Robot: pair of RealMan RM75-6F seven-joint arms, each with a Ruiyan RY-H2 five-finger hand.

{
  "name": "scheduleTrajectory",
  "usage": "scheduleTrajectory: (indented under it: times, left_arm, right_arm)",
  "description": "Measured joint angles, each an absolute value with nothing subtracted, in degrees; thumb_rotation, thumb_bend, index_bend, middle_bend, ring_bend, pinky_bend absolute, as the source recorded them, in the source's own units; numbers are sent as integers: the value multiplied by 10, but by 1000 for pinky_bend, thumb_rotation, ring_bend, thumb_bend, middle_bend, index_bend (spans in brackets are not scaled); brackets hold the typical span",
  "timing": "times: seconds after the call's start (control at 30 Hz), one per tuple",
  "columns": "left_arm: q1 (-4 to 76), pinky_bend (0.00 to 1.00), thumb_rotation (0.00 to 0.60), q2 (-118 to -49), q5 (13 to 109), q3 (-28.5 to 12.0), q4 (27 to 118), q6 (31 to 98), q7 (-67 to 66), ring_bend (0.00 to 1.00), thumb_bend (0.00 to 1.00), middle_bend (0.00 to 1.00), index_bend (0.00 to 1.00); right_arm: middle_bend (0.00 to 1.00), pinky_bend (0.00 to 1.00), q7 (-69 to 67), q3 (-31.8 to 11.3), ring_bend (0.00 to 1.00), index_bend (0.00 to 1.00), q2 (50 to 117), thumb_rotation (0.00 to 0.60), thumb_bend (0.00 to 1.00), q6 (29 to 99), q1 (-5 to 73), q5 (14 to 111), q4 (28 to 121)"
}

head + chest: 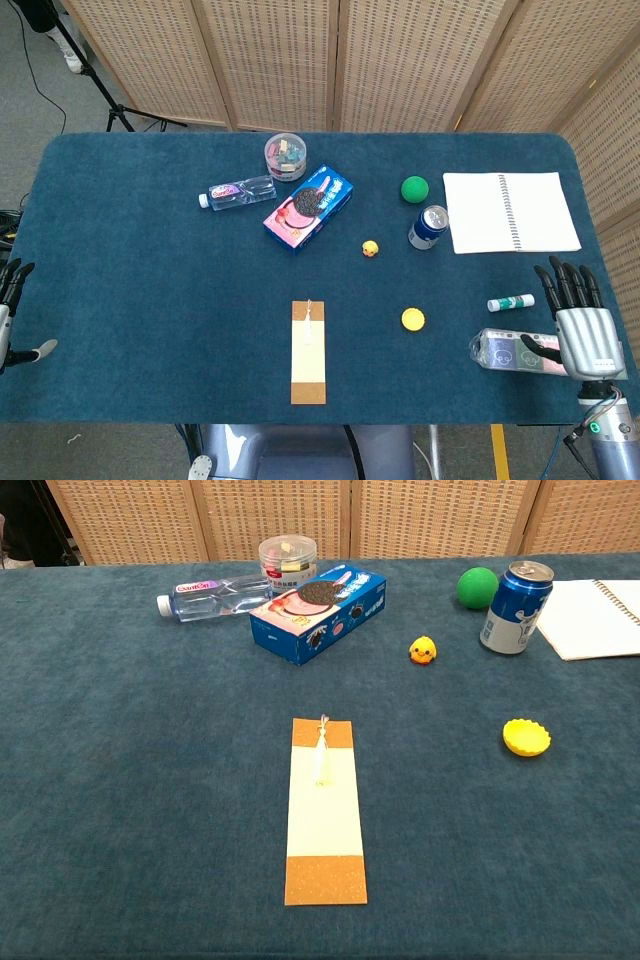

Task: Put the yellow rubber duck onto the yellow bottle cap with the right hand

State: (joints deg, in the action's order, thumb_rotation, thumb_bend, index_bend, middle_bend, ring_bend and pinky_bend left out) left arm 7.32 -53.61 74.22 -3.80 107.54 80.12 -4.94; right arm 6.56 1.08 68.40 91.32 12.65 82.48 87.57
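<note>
Bookmark (323, 810), cream with orange-brown ends and a small tassel, flat on the blue table cloth (120, 780) at the near centre; yellow bottle cap (526, 737) to its right, alone on the cloth; yellow rubber duck (423, 651) further back, upright, apart from the cap and touched by nothing; blue drink can (514, 607) standing right of the duck, green ball (477, 587) just behind it; spiral notebook (510, 211) open, right of the can; blue biscuit box (320, 612) lying at an angle left of the duck; clear water bottle (215, 595) on its side beside the box; round clear tub (288, 560) of small items behind both; glue stick (511, 302), white with green label, near the right edge in the head view; clear packet (505, 350) in front of it; right hand (578, 315) at the right edge, fingers straight and spread, holding nothing, thumb over the packet though contact cannot be told; left hand (12, 310) at the far left edge, only partly seen, fingers extended and apart, nothing in it; folding wicker screen (330, 60) behind the table
</note>
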Motion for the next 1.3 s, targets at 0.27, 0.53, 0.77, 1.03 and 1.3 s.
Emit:
scheduleTrajectory:
  times: [0.27, 0.53, 0.77, 1.03, 1.3]
  left_arm:
    - [67, 0, 600, -532, 746, -40, 1078, 810, -40, 0, 0, 0, 0]
    - [68, 0, 600, -531, 737, -43, 1073, 804, -37, 0, 0, 0, 0]
    - [73, 0, 600, -536, 718, -49, 1071, 794, -48, 0, 0, 0, 0]
    - [85, 0, 600, -544, 692, -54, 1066, 772, -66, 0, 0, 0, 0]
    - [92, 0, 600, -549, 669, -60, 1059, 761, -75, 0, 0, 0, 0]
  right_arm:
    - [0, 0, 65, -2, 0, 37, 680, 600, 0, 893, 130, 840, 872]
    - [0, 0, 76, -33, 0, 304, 654, 600, 0, 800, 207, 868, 934]
    - [0, 0, 162, -110, 0, 423, 677, 600, 120, 620, 350, 782, 965]
    - [0, 0, 249, -160, 0, 441, 781, 600, 165, 521, 464, 636, 867]
    - [0, 0, 256, -162, 0, 463, 873, 600, 232, 465, 514, 588, 719]
